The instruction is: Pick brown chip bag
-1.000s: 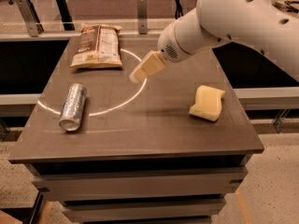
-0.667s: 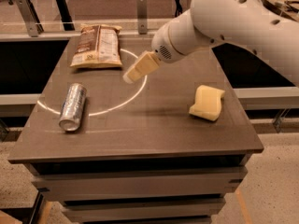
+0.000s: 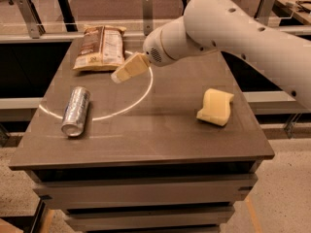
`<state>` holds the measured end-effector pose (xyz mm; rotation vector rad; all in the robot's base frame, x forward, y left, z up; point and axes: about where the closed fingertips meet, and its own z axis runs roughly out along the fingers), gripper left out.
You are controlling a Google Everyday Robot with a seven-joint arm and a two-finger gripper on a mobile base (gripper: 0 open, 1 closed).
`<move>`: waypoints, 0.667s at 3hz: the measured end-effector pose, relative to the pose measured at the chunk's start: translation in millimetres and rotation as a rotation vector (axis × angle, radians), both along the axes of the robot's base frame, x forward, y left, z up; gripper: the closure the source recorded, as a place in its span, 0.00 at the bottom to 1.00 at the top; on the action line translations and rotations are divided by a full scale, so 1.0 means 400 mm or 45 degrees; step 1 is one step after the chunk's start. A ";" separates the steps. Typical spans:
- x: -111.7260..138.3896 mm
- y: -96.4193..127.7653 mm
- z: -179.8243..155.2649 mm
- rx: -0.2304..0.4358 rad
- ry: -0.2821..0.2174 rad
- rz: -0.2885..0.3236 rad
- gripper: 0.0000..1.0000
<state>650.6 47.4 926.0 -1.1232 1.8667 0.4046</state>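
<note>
1. Camera view, left side: a silver cylindrical metal drink can (image 3: 75,110) lay on its side on the dark brown table (image 3: 160,135), near the front-left corner and well apart from the target.
2. Back-left: the flat, crinkly brown chip bag (image 3: 99,47), cream panel up, lay on the table, not yet picked.
3. Centre: the robot's cream-tipped gripper (image 3: 128,69) hovered just beside the bag's right edge. Open or closed, I couldn't tell. By my read, the final reach, grasp and lift were all left to do.
4. Right: a pale yellow sponge block (image 3: 215,107) sat out of the way, and nothing looked to block the reach.

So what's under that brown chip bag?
Only the dark tabletop shows around the brown chip bag, which lies flat on it. Whatever its body covers is hidden. The gripper hovers just off its near corner, not underneath.
</note>
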 end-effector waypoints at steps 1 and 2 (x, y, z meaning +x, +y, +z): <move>0.041 0.058 -0.025 0.053 0.006 0.003 0.00; 0.146 0.193 -0.056 0.113 0.029 0.044 0.00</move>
